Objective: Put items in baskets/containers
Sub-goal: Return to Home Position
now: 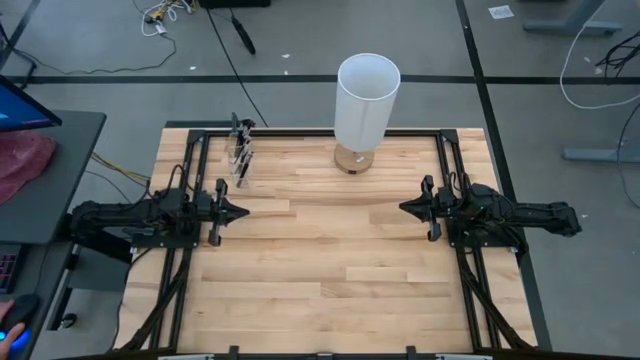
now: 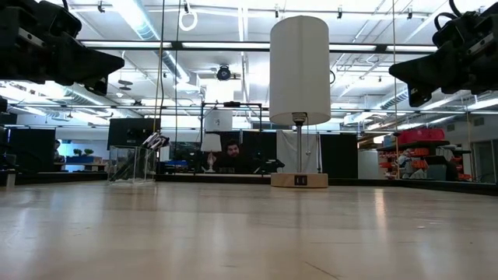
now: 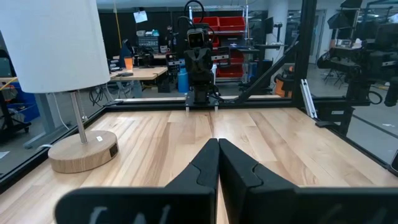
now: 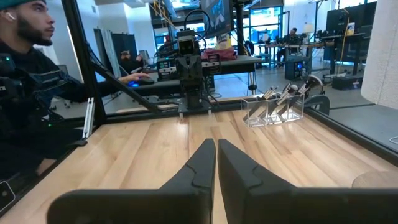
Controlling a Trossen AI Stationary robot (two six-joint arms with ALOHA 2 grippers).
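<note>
Left claw (image 1: 243,211) and right claw (image 1: 403,207) hang pinched shut and empty above the bench (image 1: 320,270), facing each other. Brushes (image 4: 287,93) stand in the organizer (image 4: 273,112) off beside the left claw, so nothing seems left to carry.

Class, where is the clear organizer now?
High view: the clear organizer stands far left on the table, left of the lamp, beyond the left gripper.

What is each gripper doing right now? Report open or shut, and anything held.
Dark two-finger left gripper: shut, holding nothing, over the left side of the pale wooden table.
Dark two-finger right gripper: shut, holding nothing, over its right side.
</note>
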